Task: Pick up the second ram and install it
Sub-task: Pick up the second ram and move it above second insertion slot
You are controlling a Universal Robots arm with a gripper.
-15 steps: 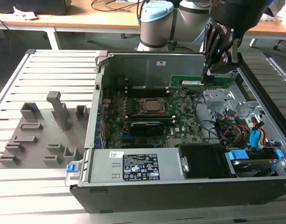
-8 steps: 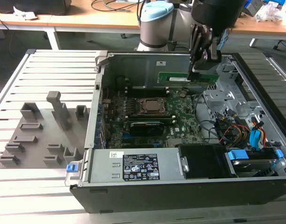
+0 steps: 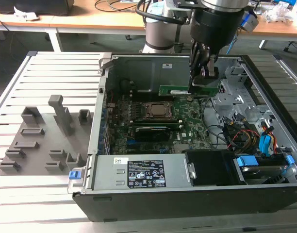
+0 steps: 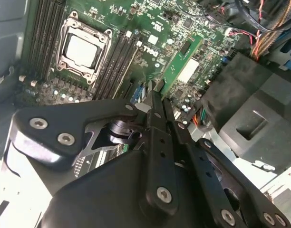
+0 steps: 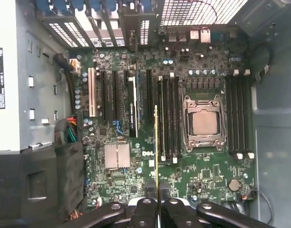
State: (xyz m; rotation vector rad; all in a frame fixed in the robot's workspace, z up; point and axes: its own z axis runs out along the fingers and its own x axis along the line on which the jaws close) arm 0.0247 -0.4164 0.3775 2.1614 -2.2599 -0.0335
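My gripper (image 3: 203, 83) is shut on the second ram (image 3: 175, 91), a long green stick with a white label, and holds it level above the motherboard inside the open computer case. In the second wrist view the ram (image 4: 182, 66) reaches out from between the gripper (image 4: 159, 102) fingertips. The first wrist view shows the ram (image 5: 156, 152) edge-on, running from the gripper (image 5: 157, 205) alongside the black memory slots (image 5: 169, 118) next to the CPU socket (image 5: 205, 123). It hangs above the board, apart from the slots.
The CPU socket (image 3: 160, 111) sits mid-board. A grey holder tray (image 3: 41, 141) lies on the slatted table at the exterior view's left. The power supply (image 3: 143, 172) lines the near case wall. Cables and drive bays (image 3: 250, 138) crowd the exterior view's right.
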